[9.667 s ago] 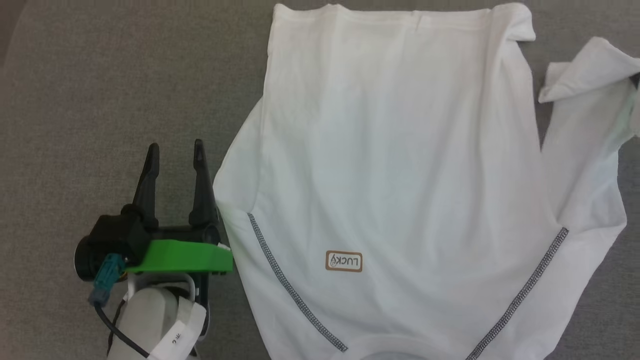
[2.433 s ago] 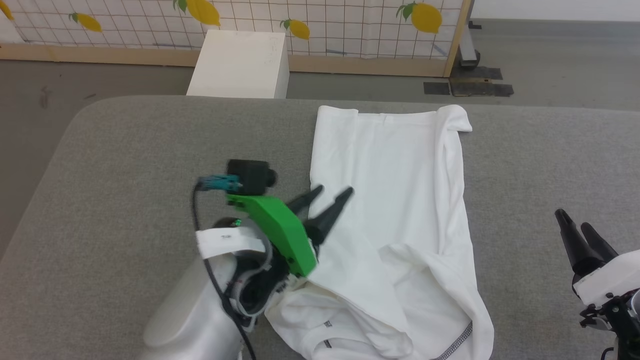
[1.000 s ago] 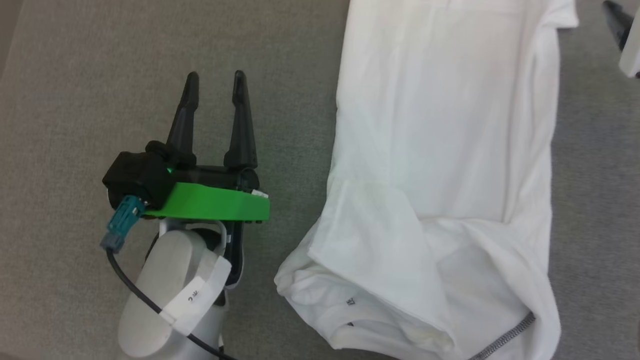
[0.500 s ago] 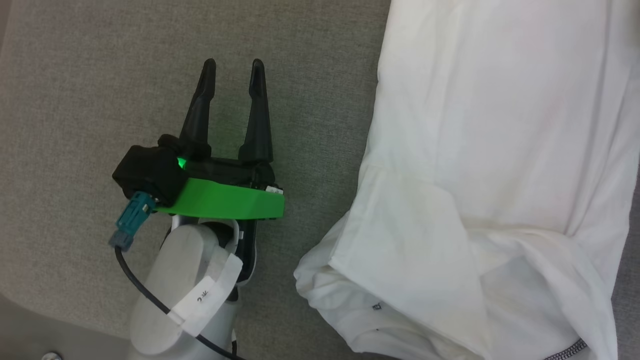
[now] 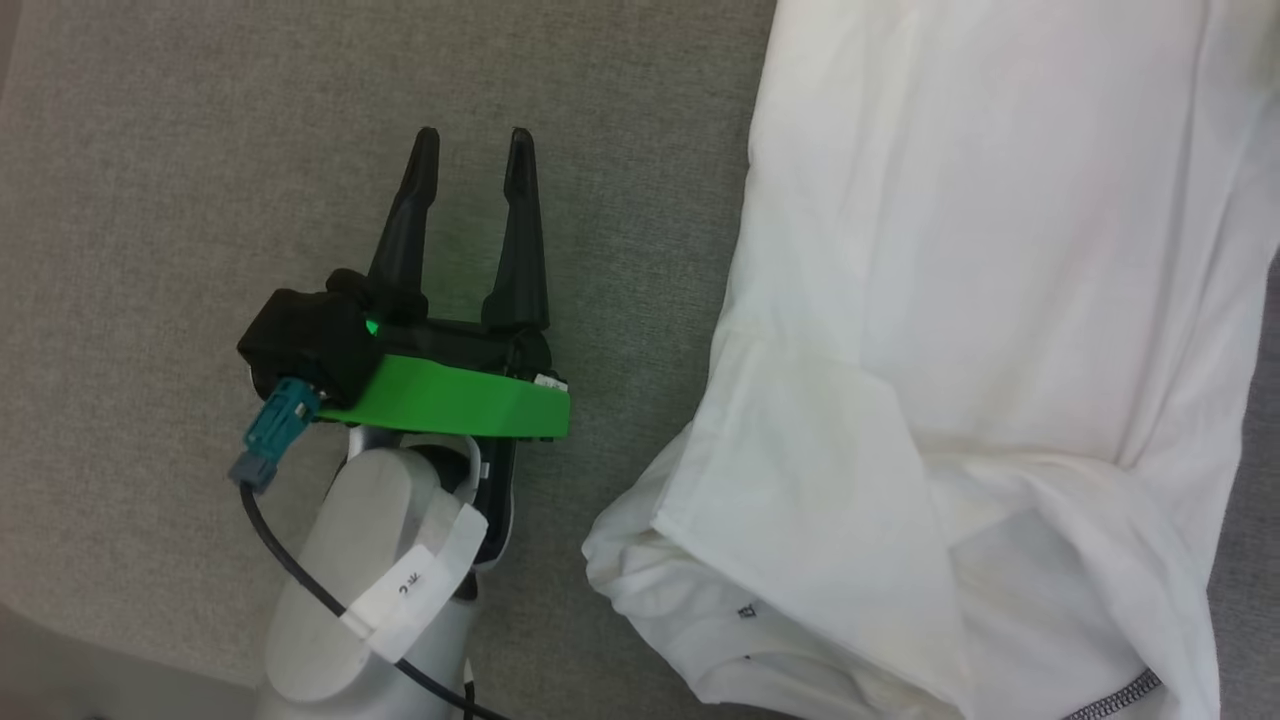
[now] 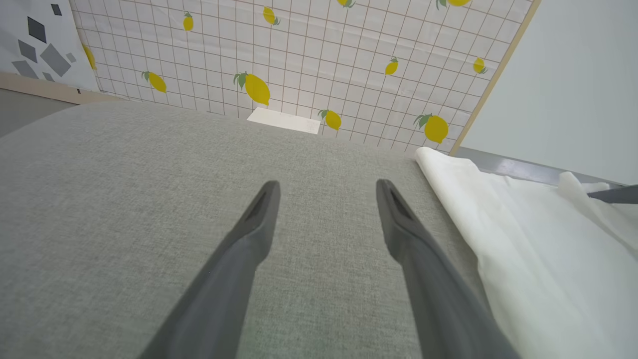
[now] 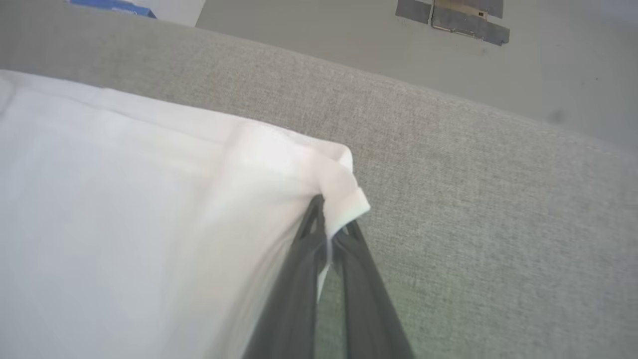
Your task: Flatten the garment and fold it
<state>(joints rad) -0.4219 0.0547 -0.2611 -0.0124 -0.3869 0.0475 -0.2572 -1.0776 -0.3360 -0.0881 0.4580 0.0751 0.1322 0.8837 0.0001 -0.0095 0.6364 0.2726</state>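
Observation:
The white garment (image 5: 980,330) lies on the grey table, folded lengthwise, with a sleeve layer turned over its near end and a grey seam (image 5: 1112,694) at the bottom right. My left gripper (image 5: 472,140) is open above bare table to the left of the garment, touching nothing. In the left wrist view its fingers (image 6: 259,219) stand wide apart, with the garment's edge (image 6: 528,239) to their right. In the right wrist view my right gripper (image 7: 331,224) is shut on a far corner of the garment (image 7: 149,199), and the cloth corner (image 7: 351,199) bunches over the fingertips.
The grey padded table (image 5: 150,200) runs left of the garment, and its rounded near edge (image 5: 60,640) shows at the lower left. Beyond the far edge are a lemon-patterned grid wall (image 6: 299,55), a white box top (image 6: 284,120) and floor with dark tape patches (image 7: 451,12).
The shirt, spread wide 9.7 s ago, now lies folded lengthwise. The head camera has swung in and left. My left gripper stays open beside the shirt.

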